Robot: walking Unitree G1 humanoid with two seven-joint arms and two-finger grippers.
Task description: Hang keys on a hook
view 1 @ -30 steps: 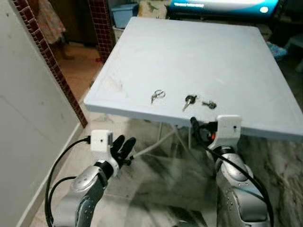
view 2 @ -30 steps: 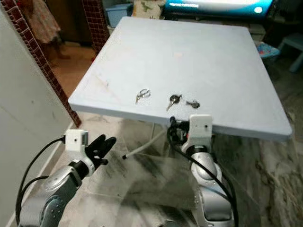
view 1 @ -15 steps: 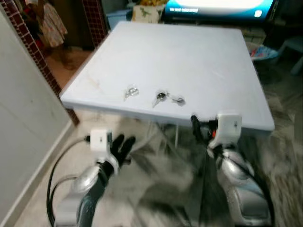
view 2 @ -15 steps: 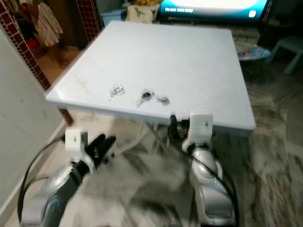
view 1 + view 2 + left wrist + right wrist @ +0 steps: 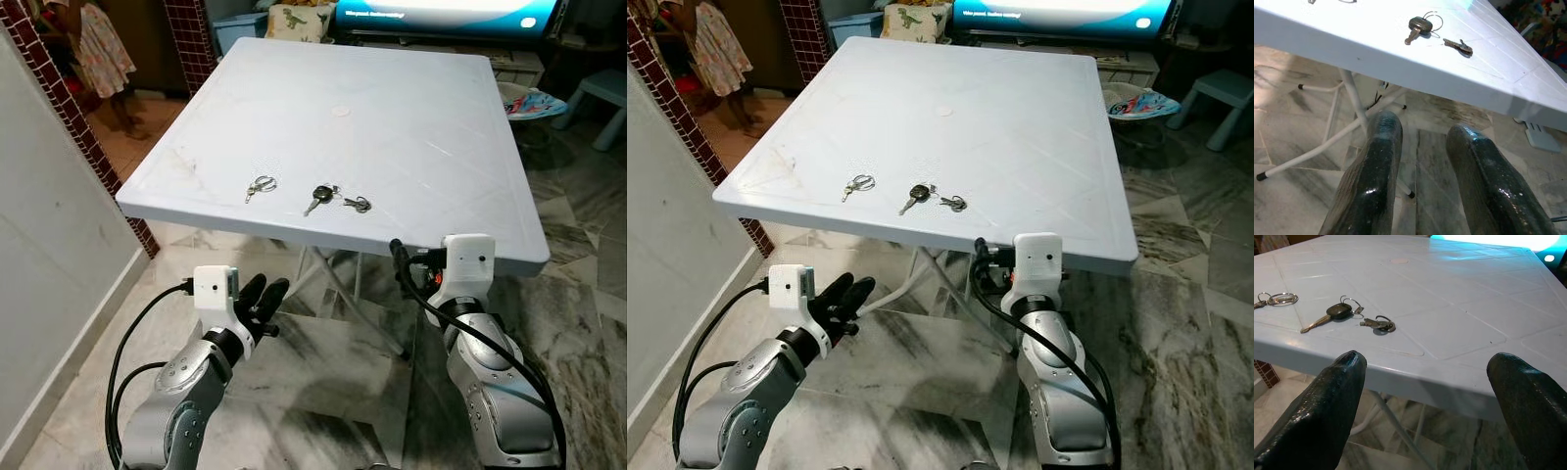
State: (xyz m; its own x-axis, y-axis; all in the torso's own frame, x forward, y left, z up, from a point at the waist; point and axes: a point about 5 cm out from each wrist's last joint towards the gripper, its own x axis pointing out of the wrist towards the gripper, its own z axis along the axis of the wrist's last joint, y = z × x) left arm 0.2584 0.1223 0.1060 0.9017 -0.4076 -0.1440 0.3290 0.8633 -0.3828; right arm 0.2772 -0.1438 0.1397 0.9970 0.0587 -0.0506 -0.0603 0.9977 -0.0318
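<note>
Keys: three sets lie near the front edge of the white folding table (image 5: 411, 108), none of them picked up. The black-headed key (image 5: 318, 196) on its ring sits in the middle, a small dark key (image 5: 357, 204) just beside it toward the robot's right, and a silver ring of keys (image 5: 261, 184) a little apart on the left. All lie flat and loose, so any one can be taken from above.
Hook: not to be made out in these views; where the keys must go cannot be told.
Right gripper (image 5: 1430, 396): held slightly above and just in front of the table edge, fingers spread wide, pointed at the small dark key and the black-headed one, probably lined up for a reach.
Left gripper (image 5: 1425, 166): lower, in front of the table's front edge, fingers narrowly apart and holding nothing, pointing up past the table legs (image 5: 323, 274).
Stage: judged as the approach, with the grasp not yet made.
Surroundings: marbled floor (image 5: 323, 362) below, a brick-tiled pillar (image 5: 69, 108) on the left, a person (image 5: 98, 54) standing beyond it.
</note>
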